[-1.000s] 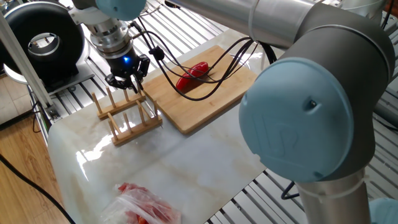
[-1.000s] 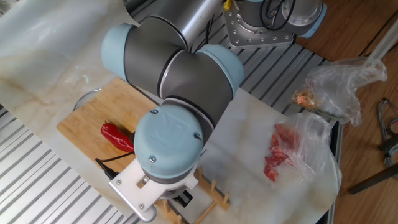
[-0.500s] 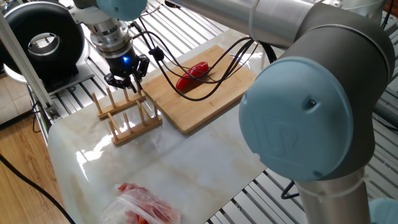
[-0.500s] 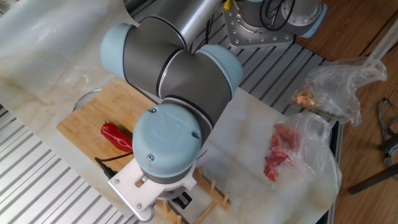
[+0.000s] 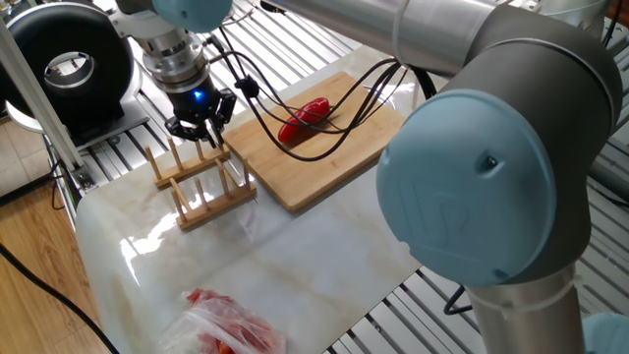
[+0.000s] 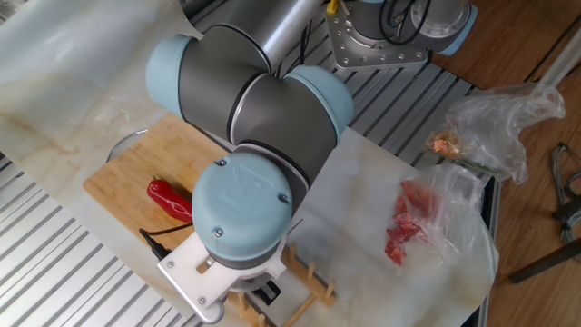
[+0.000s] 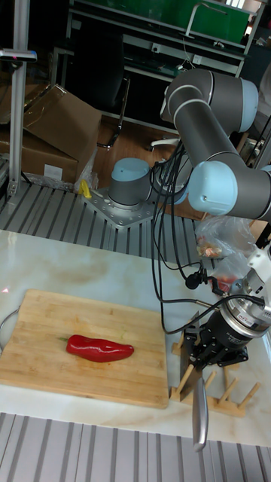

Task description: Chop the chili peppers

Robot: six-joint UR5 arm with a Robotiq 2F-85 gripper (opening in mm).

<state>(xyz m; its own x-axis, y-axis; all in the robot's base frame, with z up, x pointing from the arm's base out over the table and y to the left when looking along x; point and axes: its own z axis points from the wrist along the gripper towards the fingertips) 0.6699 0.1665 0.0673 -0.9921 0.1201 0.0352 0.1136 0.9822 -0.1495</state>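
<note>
One whole glossy red chili pepper (image 5: pixel 303 120) (image 6: pixel 171 198) (image 7: pixel 99 349) lies on the wooden cutting board (image 5: pixel 324 172) (image 6: pixel 123 168) (image 7: pixel 38 331). My gripper (image 5: pixel 200 136) (image 7: pixel 202 352) hangs over the wooden slotted rack (image 5: pixel 201 192) (image 7: pixel 220 395), just beside the board's edge. In the tall fixed view it is shut on the blade of a knife (image 7: pixel 199 410), whose silver handle points toward the table's front edge. In the other fixed view the arm's wrist hides the gripper. The pepper lies apart from the knife.
Black cables (image 5: pixel 334 108) hang across the board and over the pepper. A clear plastic bag with red showing through (image 5: pixel 228 324) (image 6: pixel 413 222) lies on the marble top. Another crumpled bag (image 6: pixel 495 123) sits at the table edge. A black round appliance (image 5: pixel 69 64) stands beyond the rack.
The arm's wrist has edged very slightly in the other fixed view. The gripper stays at the rack and the pepper has not moved.
</note>
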